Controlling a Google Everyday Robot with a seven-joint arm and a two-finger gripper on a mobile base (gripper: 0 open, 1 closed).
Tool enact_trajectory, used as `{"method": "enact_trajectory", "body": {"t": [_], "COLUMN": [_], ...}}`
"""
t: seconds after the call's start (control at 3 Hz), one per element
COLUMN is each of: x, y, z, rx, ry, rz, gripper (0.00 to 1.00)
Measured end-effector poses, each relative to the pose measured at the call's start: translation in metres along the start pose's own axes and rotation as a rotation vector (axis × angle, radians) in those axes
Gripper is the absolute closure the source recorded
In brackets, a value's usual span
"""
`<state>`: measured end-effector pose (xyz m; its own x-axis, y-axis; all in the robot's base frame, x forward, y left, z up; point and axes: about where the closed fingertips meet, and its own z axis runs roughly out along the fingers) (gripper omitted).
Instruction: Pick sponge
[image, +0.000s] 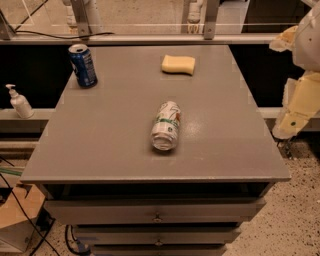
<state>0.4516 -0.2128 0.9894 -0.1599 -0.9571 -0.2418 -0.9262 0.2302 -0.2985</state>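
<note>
The pale yellow sponge (178, 65) lies flat on the grey table (110, 135), at the far side and a little right of the middle. My gripper (294, 116) is at the right edge of the camera view, off the table's right side and below the arm's white body. It is well apart from the sponge and holds nothing that I can see.
A white and green can (166, 126) lies on its side in the middle of the table. A blue can (83, 65) stands upright at the far left corner. A white pump bottle (20, 101) stands on a ledge to the left. Drawers (157, 212) are below the tabletop.
</note>
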Motion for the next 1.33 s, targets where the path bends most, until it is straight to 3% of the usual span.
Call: {"method": "enact_trajectory", "body": {"t": [0.33, 1.0, 1.33], "x": [-0.007, -0.029, -0.055], "y": [-0.034, -0.042, -0.059], "z": [-0.006, 0.0, 0.016], "rx": [0.067, 0.077, 0.096], "ry": [-0.129, -0.192, -0.286], "rz": [0.016, 0.001, -0.017], "gripper": [0.0, 0.0, 0.0]}}
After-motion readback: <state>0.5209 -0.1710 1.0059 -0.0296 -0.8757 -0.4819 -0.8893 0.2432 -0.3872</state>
